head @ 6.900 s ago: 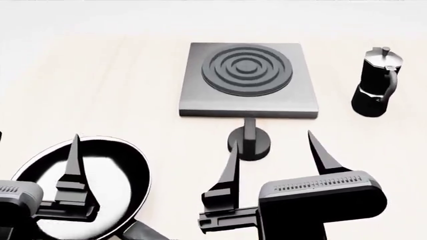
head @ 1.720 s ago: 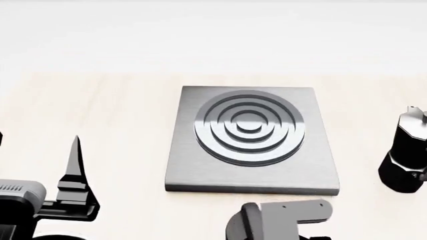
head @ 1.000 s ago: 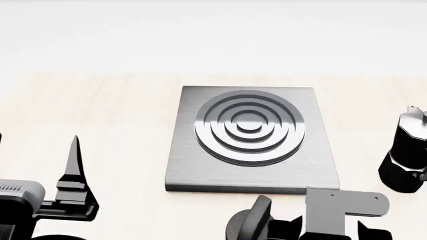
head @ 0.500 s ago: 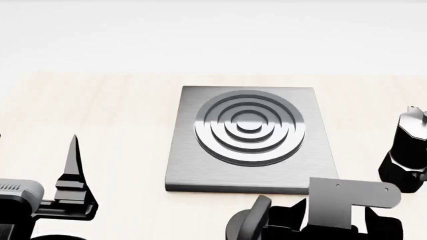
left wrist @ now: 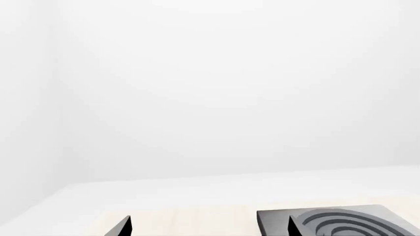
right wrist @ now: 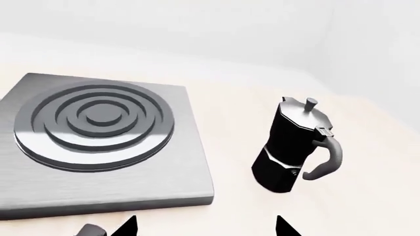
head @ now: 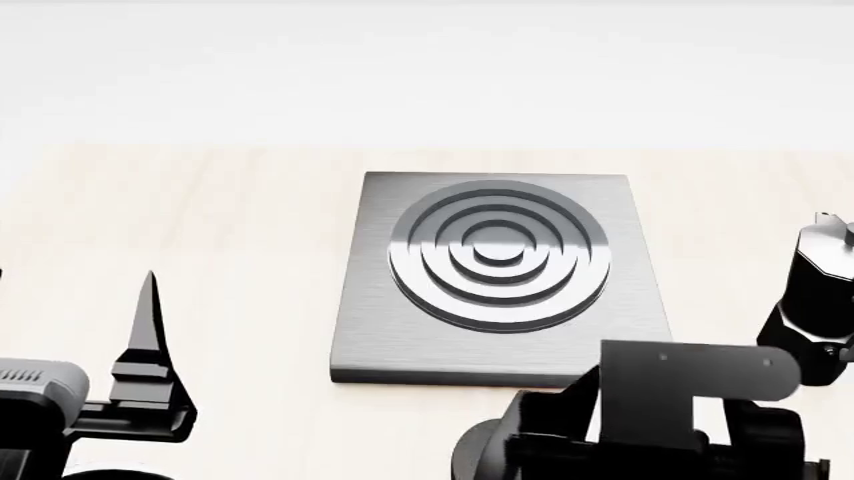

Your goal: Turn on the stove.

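The stove [head: 501, 275] is a flat grey square slab with a raised ring burner, at mid-table. Its black round knob [head: 483, 455] sits just in front of the slab, largely covered by my right arm's wrist [head: 694, 400]. In the right wrist view the slab [right wrist: 98, 142] fills one side. My right gripper [right wrist: 206, 228] is open, only its two tips showing, with a sliver of the knob [right wrist: 88, 230] just outside one tip. My left gripper [head: 74, 310] is open and empty, away from the stove. It also shows in the left wrist view [left wrist: 208, 228], with the slab's corner [left wrist: 341, 223] behind one tip.
A black moka pot [head: 811, 320] stands on the table right of the stove, close to my right arm. It also shows upright in the right wrist view [right wrist: 292, 147]. The light wooden table [head: 200, 220] ends at a white wall behind.
The head view has closed in on the stove since the oldest frame. In the last second my right wrist has swung left and now hides the knob's ridge. The left arm has hardly moved.
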{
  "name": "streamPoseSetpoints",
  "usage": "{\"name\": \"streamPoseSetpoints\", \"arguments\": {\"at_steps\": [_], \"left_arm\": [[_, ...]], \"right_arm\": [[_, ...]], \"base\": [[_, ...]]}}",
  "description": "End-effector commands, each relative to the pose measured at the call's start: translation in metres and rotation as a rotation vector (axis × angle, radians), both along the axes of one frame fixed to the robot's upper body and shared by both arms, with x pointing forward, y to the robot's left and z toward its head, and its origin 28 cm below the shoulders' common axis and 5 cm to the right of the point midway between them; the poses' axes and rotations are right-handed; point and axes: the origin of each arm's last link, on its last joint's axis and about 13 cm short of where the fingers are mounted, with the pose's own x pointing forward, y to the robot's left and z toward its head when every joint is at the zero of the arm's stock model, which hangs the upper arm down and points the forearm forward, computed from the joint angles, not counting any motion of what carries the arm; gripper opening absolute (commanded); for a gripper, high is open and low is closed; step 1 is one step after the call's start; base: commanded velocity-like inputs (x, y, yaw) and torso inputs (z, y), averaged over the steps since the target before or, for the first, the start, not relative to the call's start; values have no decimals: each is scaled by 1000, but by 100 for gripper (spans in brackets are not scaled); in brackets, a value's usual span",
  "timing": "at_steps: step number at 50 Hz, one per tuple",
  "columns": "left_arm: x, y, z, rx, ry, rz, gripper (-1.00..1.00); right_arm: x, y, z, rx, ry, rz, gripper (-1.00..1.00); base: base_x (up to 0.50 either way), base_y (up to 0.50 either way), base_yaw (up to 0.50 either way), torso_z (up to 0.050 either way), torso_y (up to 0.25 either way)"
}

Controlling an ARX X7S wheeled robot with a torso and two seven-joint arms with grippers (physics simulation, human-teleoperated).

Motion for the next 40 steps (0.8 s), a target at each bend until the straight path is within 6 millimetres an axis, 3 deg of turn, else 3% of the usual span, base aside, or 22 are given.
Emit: {"name": "streamPoseSetpoints", "arguments": {"at_steps": [1,40], "left_arm": [[0,0,0,0,0,0,100],[0,-1,0,2,2,-2,100]], "right_arm": [[-3,4,6,-21,-46,29,100],[-6,19,14,-115,-234,125,100]], "base": [[0,0,0,0,0],[0,0,0,0,0]]}}
